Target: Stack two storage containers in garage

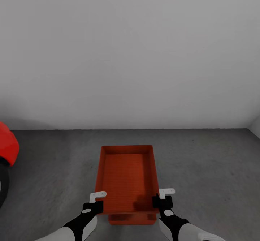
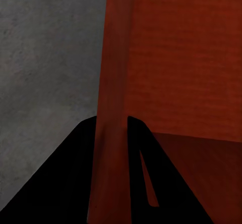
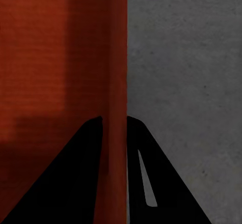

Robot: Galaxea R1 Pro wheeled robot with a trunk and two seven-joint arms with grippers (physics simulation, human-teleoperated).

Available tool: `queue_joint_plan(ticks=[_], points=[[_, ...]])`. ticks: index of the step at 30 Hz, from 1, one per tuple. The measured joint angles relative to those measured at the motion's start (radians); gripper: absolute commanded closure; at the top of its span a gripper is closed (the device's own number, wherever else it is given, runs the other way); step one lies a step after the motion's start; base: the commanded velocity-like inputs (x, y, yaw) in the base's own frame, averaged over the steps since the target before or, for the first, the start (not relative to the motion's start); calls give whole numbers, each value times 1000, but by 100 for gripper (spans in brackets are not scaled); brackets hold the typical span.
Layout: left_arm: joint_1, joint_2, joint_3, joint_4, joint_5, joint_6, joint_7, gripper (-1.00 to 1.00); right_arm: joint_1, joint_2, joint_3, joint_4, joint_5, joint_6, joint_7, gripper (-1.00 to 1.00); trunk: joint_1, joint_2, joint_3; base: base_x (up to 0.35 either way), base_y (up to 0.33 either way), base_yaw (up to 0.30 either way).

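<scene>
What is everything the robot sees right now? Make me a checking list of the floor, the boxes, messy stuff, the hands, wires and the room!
Surface: dark grey concrete floor, rough and matte.
Job's things: upper storage container, red-orange, open-topped, held over a lower storage container whose near edge peeks out beneath; whether they touch cannot be told.
Clutter: nothing seen.
Grippers: left gripper pinches the upper container's left wall; right gripper pinches its right wall, one finger on each side.
Cables: nothing seen.
Surroundings: plain white wall; part of a red car at the left.
</scene>
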Motion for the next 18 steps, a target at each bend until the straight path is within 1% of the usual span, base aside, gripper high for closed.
queue_joint_plan(ticks=[4,12,18], points=[[0,0,0,0,0,0,0,100,0,0,0,0,0,0,-1,100,0,0,0,-38,-76,1],[0,1,-2,0,2,1,-1,100,0,1,0,0,1,1,-2,100,0,0,0,-105,-210,0],[0,0,-2,0,3,0,0,100,0,1,-1,-1,2,1,-1,100,0,0,0,-29,-54,0]])
